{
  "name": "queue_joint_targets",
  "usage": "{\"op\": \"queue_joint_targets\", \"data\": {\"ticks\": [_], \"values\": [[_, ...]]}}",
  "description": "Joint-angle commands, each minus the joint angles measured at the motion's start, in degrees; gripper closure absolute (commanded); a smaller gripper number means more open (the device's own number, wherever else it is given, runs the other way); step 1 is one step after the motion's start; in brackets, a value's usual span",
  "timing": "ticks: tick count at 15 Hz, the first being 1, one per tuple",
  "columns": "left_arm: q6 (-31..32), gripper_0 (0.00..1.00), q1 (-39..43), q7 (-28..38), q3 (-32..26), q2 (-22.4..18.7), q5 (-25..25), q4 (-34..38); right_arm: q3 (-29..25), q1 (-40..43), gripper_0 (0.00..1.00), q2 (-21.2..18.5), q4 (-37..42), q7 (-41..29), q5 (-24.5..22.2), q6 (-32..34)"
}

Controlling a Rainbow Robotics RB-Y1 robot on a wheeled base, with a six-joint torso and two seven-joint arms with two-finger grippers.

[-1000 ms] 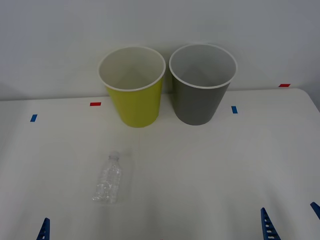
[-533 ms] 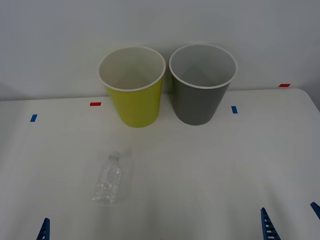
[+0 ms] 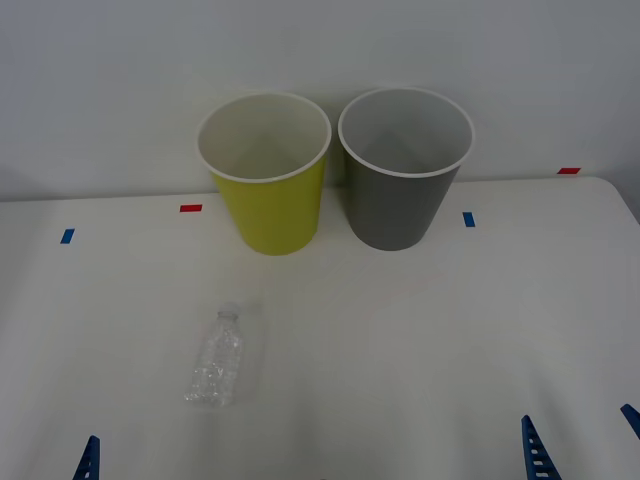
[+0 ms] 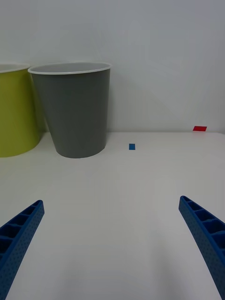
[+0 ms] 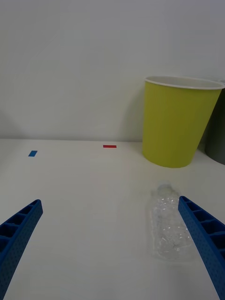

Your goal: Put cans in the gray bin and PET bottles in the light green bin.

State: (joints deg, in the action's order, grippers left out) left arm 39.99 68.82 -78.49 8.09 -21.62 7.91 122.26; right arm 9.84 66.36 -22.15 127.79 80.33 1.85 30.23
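A small clear PET bottle lies on its side on the white table, left of centre, with its cap pointing toward the bins; it also shows as the bottle beside one finger of my left gripper. The light green bin and the gray bin stand upright side by side at the back. My left gripper is open near the table's front edge, just left of the bottle. My right gripper is open at the front right, facing the gray bin. Cans are out of view.
Small blue tape marks and red tape marks are stuck on the table along the back. A pale wall rises right behind the bins. The table's right edge runs near the right gripper.
The bottle has stayed still. Both grippers and both bins have stayed still.
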Motion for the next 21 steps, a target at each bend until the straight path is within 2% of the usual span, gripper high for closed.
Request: {"op": "queue_joint_targets", "data": {"ticks": [1, 15, 19, 21], "values": [[0.00, 0.00, 0.00, 0.00, 0.00, 0.00, 0.00, 0.00, 0.00, 0.00, 0.00, 0.00, 0.00, 0.00, 0.00, 0.00], [-1.23, 0.00, -1.23, -0.18, 0.35, 0.35, 0.18, -2.37, 0.00, 0.00, 0.00, 0.00, 0.00, 0.00, 0.00, 0.00], [-3.60, 0.00, -4.31, -0.53, 1.93, -5.45, 0.79, -1.85, 0.00, 0.00, 0.00, 0.00, 0.00, 0.00, 0.00, 0.00], [-5.54, 0.00, -5.27, -0.97, 1.85, -7.03, 1.23, -1.41, 0.00, 0.00, 0.00, 0.00, 0.00, 0.00, 0.00, 0.00]]}}
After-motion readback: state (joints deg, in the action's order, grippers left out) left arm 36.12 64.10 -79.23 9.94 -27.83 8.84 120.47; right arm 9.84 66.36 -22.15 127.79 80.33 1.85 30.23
